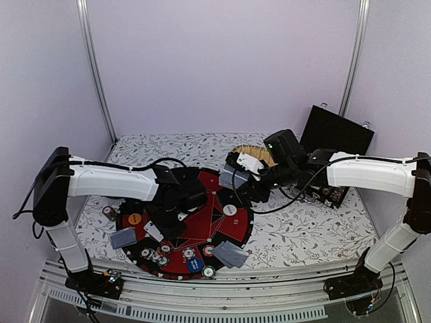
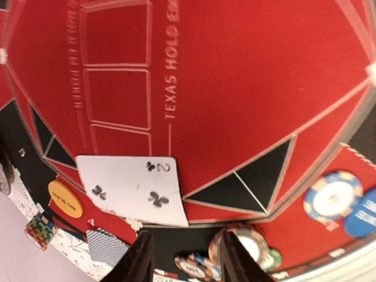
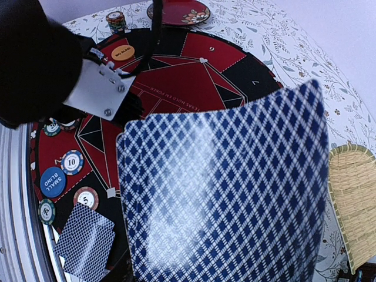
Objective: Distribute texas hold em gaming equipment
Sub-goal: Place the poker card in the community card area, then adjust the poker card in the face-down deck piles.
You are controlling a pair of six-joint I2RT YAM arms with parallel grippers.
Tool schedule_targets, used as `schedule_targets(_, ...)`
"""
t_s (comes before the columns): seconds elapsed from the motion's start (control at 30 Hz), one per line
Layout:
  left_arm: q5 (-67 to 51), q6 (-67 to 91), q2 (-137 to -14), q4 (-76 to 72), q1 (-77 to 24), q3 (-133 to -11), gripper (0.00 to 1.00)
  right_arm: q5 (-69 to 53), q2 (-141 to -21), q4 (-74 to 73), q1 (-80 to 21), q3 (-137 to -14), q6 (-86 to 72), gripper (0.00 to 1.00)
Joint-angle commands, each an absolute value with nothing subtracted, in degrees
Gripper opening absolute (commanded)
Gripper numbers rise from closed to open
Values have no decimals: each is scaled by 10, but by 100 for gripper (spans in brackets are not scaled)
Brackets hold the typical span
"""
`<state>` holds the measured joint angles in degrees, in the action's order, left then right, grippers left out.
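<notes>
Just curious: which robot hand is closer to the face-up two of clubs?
Left. The left gripper is right beside the two of clubs; the right gripper holds cards over the mat's far edge.

Front and centre: fan of cards [image 3: 223, 194], blue diamond backs to the lens, bowed, filling the lower right.
Behind it: round red-and-black mat [image 3: 194, 76], "TEXAS HOLD EM" printed on the red.
Far rim: orange BIG BLIND button [image 3: 123, 53].
Left rim: blue SMALL BLIND button [image 3: 51, 180], 10 chip [image 3: 72, 161] just above it, 5 chip [image 3: 86, 198] beside it, green-edged chip [image 3: 47, 211] below.
Lower left: face-down cards [image 3: 87, 241] at the mat's edge.
Top left: left arm [image 3: 35, 59], black with a grey bracket, over the mat.
Off the mat: chip stack [image 3: 116, 22] and red dish [image 3: 179, 12] on the floral cloth [image 3: 282, 53]; straw tray [image 3: 352, 200] at the right edge.
</notes>
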<state>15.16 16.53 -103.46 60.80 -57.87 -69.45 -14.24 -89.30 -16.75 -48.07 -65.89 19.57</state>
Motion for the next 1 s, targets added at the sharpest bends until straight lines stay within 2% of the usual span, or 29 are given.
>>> schedule_targets(0.0,138,157,-949,599,-578,-720,45,-145,-871,-174,-479,-662,201,44)
schedule_targets(0.13,81,147,-873,517,-554,-721,58,-151,-871,-174,-479,-665,200,44)
schedule_targets(0.2,46,150,-830,449,-537,-709,70,-156,-874,-175,-479,-668,198,44)
schedule_targets(0.27,-7,158,-796,361,-521,-687,82,-168,-879,-176,-480,-673,194,44)
schedule_targets(0.37,-105,197,-742,183,-492,-627,95,-176,-882,-169,-489,-676,190,44)
schedule_targets(0.5,-218,314,-697,-85,-435,-516,98,-179,-889,-159,-502,-683,189,44)
schedule_targets(0.53,-217,320,-701,-102,-431,-509,98,-179,-892,-158,-504,-685,188,44)
schedule_targets(0.97,-250,276,-823,-46,-448,-568,98,-182,-919,-154,-520,-711,185,44)
